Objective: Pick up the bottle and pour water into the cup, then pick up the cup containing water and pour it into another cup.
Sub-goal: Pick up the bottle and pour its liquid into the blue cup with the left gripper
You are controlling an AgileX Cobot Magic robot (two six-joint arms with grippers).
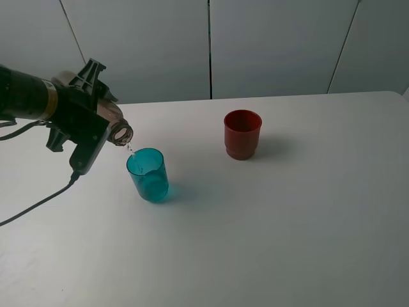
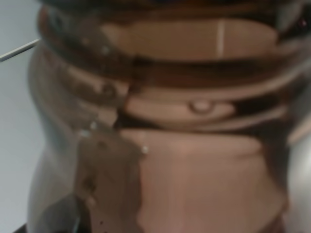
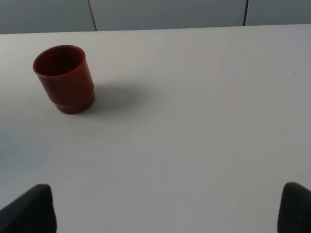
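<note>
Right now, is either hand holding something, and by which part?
The left hand grips the bottle around its body, behind the neck; the mouth is tipped over the teal cup. The right hand is open and holds nothing.

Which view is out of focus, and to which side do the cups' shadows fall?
Left wrist view: the bottle fills it, blurred. Exterior high view: soft shadows fall right of the teal cup and the red cup. Right wrist view: sharp.
</note>
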